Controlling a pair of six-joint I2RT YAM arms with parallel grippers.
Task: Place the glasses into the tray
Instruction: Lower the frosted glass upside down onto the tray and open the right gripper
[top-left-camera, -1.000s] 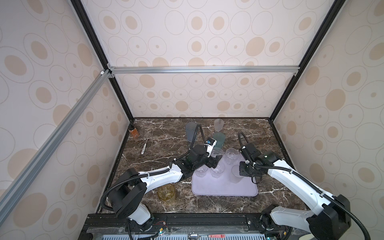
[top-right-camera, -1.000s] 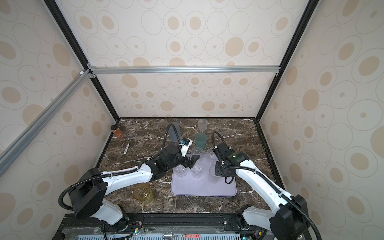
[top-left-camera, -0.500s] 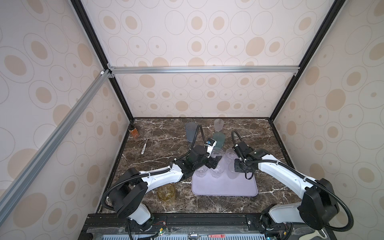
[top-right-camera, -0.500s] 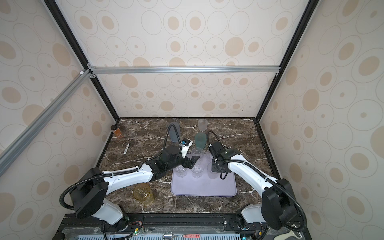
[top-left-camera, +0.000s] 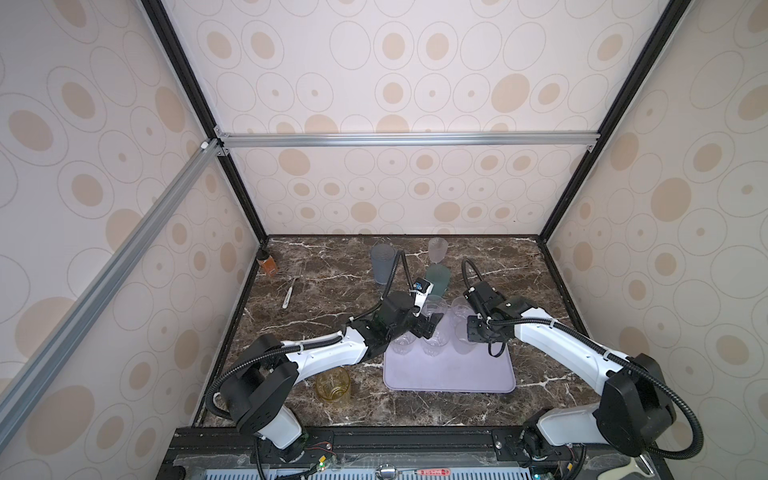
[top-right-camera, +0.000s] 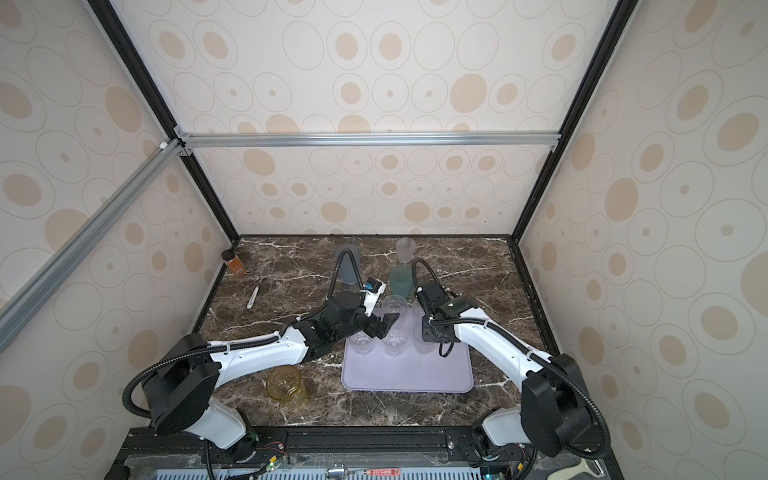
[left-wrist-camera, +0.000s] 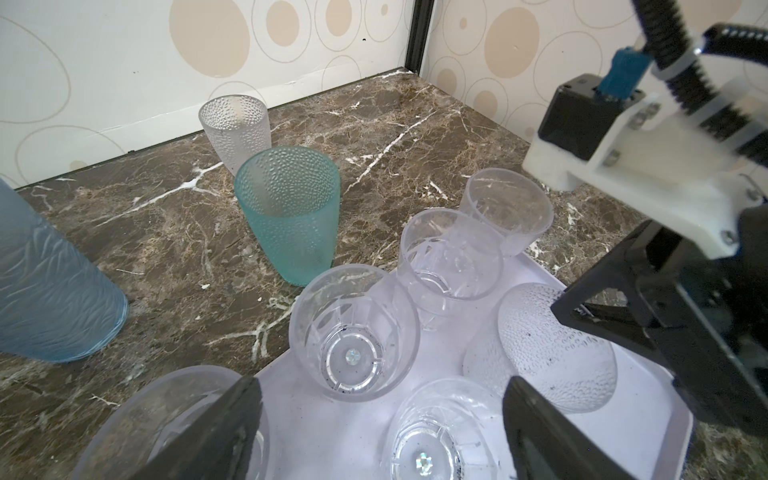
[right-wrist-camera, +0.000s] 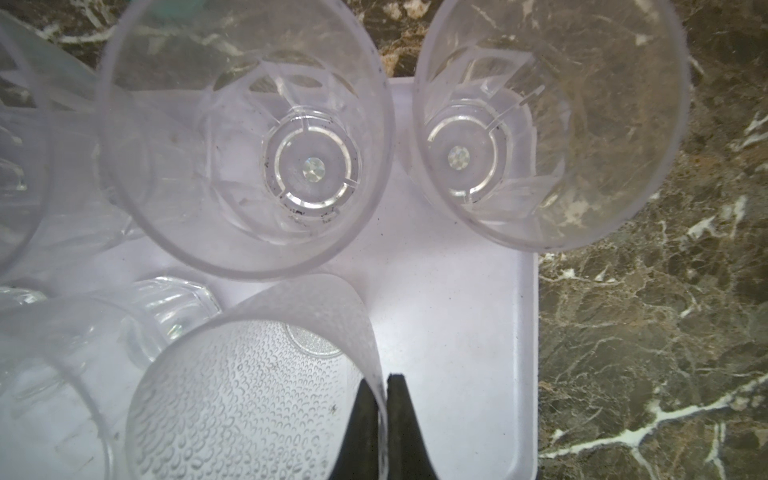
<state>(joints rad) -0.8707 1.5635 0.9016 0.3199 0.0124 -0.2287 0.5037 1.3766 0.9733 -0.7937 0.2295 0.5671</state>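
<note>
Pinching the wall of the frosted glass (right-wrist-camera: 232, 407) in the right gripper (right-wrist-camera: 381, 384), likely to seat it on the tray (right-wrist-camera: 465, 316) beside clear glasses (right-wrist-camera: 249, 137), with the left gripper (left-wrist-camera: 380, 390) spread wide, empty.

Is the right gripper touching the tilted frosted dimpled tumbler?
Touching. Right wrist view: the right gripper pinches the rim of the tilted frosted dimpled tumbler, one finger inside, one outside.

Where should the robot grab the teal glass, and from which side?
By the rim, from straight above. The teal glass stands upright with its mouth open upward, so one jaw can go inside and one outside to pinch the wall. Its body widens toward the top and looks broad, so a grip across it from the side would probably be less sure.
</note>
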